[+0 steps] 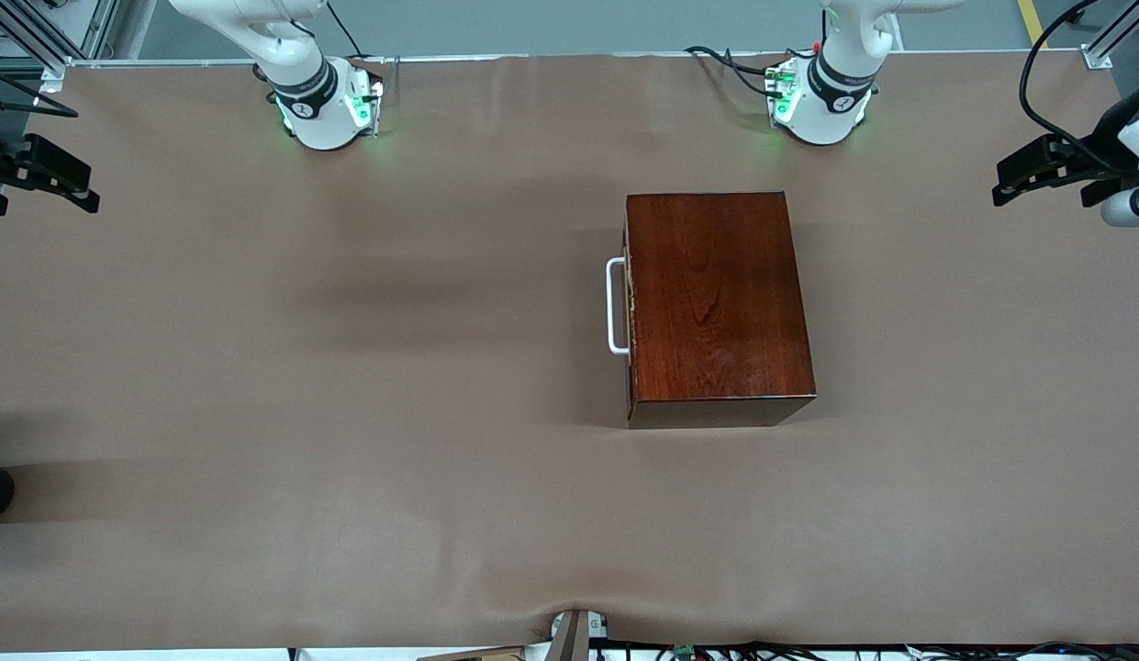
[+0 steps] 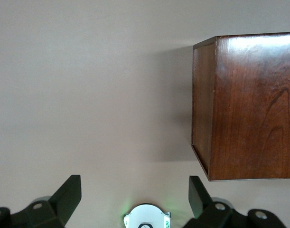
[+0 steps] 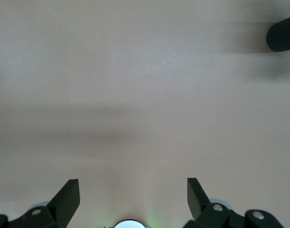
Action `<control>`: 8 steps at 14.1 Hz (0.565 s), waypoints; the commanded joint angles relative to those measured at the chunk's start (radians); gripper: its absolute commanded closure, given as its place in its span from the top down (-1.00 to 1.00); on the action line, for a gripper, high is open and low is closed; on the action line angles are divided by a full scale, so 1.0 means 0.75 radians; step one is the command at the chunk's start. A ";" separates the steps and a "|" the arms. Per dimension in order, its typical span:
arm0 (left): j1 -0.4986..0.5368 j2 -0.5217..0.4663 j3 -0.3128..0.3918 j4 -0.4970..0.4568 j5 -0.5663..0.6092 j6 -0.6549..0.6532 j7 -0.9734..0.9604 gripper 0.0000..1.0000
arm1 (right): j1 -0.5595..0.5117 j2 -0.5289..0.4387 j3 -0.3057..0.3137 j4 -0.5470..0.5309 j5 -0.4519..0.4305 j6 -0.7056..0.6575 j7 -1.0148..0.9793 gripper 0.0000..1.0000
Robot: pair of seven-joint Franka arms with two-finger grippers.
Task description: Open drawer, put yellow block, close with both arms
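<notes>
While the drawer (image 1: 631,308) is shut in the box (image 1: 716,298), set mid-table toward the left arm's end, no block is seen. Left gripper (image 2: 135,194) and right gripper (image 3: 134,194) are held open, empty, above table edges. Rigid handle (image 1: 615,306) is judged the hold.

The drawer (image 1: 630,308) sits shut inside the wooden box (image 1: 716,298), so its inside is hidden. The picture's top edge cuts off both arms above their bases. The box runs off the left wrist view's edge.
</notes>
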 commanded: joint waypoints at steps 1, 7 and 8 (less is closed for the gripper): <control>-0.002 -0.003 -0.002 0.008 0.019 -0.011 0.012 1.00 | -0.019 -0.007 0.012 0.006 -0.003 -0.012 -0.015 1.00; 0.008 -0.001 0.004 0.004 0.019 0.018 0.020 1.00 | -0.019 -0.007 0.012 0.006 -0.003 -0.012 -0.015 1.00; 0.008 -0.001 0.002 0.004 0.019 0.020 0.020 1.00 | -0.019 -0.007 0.012 0.006 -0.003 -0.012 -0.015 1.00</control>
